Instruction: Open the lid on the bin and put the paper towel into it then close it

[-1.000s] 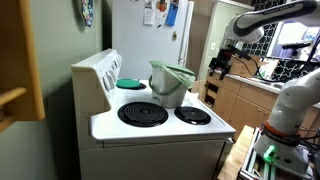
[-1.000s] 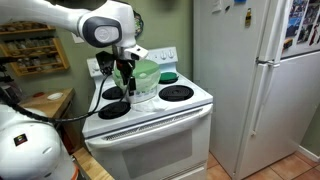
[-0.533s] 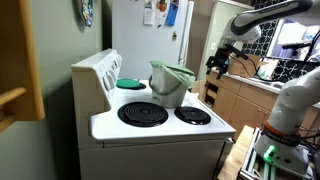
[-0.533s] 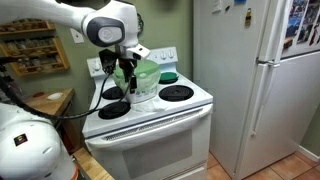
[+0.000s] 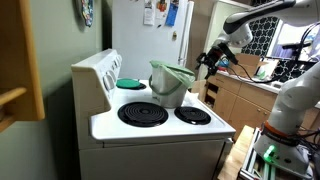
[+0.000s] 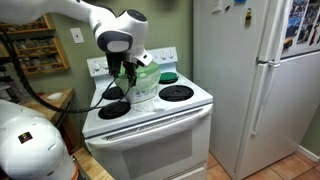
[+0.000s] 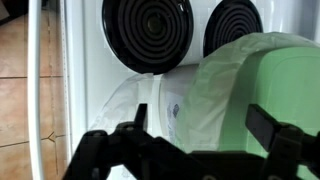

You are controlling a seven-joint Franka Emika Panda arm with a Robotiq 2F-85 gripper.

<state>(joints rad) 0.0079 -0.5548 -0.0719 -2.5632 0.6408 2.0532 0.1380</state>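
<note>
Though blurred, perhaps a label (image 7: 172,111) on the bin (image 7: 148,100) near the lid (image 7: 282,92).

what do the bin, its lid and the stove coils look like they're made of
The bin: probably plastic, smooth grey-white with a soft sheen. The lid: likely plastic too, pale green, matte, evenly coloured. The coils: dark metal by their look, ringed spirals with a dull gloss.

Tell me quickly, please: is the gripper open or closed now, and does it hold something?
Gripper: open, jaws wide apart near the bin, holding nothing.
</note>
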